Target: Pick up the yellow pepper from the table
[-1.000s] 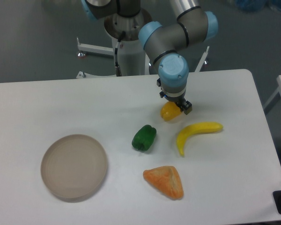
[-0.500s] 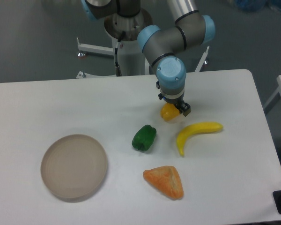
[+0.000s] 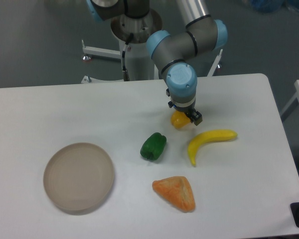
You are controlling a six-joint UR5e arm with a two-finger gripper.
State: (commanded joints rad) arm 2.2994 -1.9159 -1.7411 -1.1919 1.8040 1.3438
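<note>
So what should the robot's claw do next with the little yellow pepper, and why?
That depends on the grip: if it holds the pepper, lift straight up, slowly; if not, lower a little more, then close on it. The claw is right at the yellow pepper and hides most of it, so the grip is not clear. The banana lies close by, so a sideways move might bump it.

The worktop (image 3: 65, 107) is plain white; the yellow pepper (image 3: 179, 120) is orange-yellow; the green pepper (image 3: 153, 146) is deep green; the banana (image 3: 209, 141) is bright yellow; the wedge (image 3: 175, 192) is mottled orange; the plate (image 3: 78, 177) is beige-grey; the end effector (image 3: 188, 117) is black.
</note>
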